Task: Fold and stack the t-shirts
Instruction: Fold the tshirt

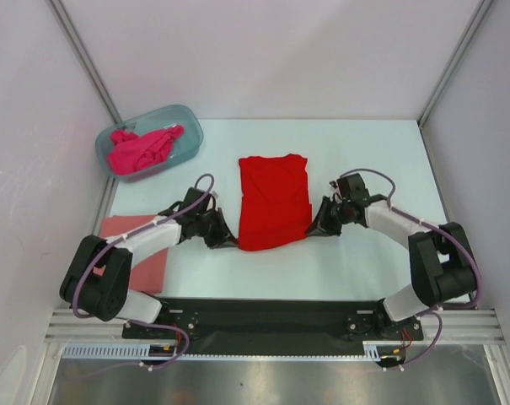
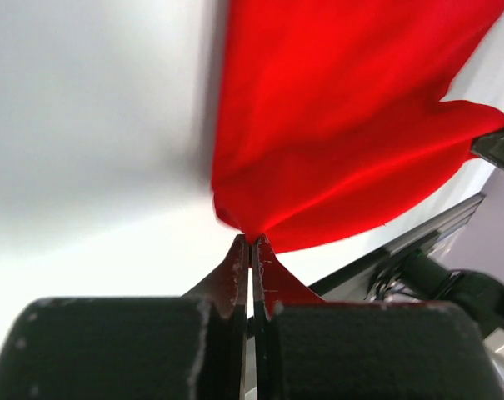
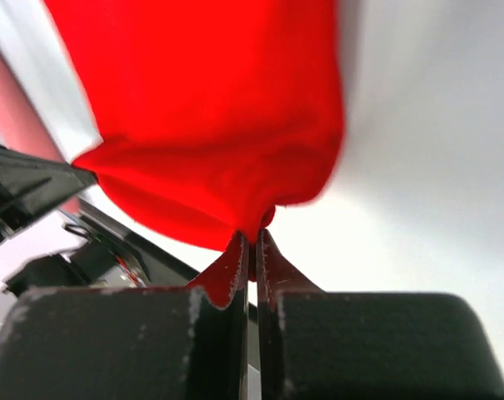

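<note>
Red t-shirt between left gripper and right gripper (both pinching its near corners)

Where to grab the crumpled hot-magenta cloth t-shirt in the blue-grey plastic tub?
Pinch the raised bunch atop the hot-magenta t-shirt, coming straight down: the walls of the plastic tub block side entry and no flat hem shows. The left gripper and right gripper are shut on the red cloth t-shirt.

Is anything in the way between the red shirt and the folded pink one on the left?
Only the left arm itself, which reaches over the salmon-pink shirt. Nothing else visible sits between it and the red shirt, pinched at its near corners by the left pincer and right pincer.
</note>
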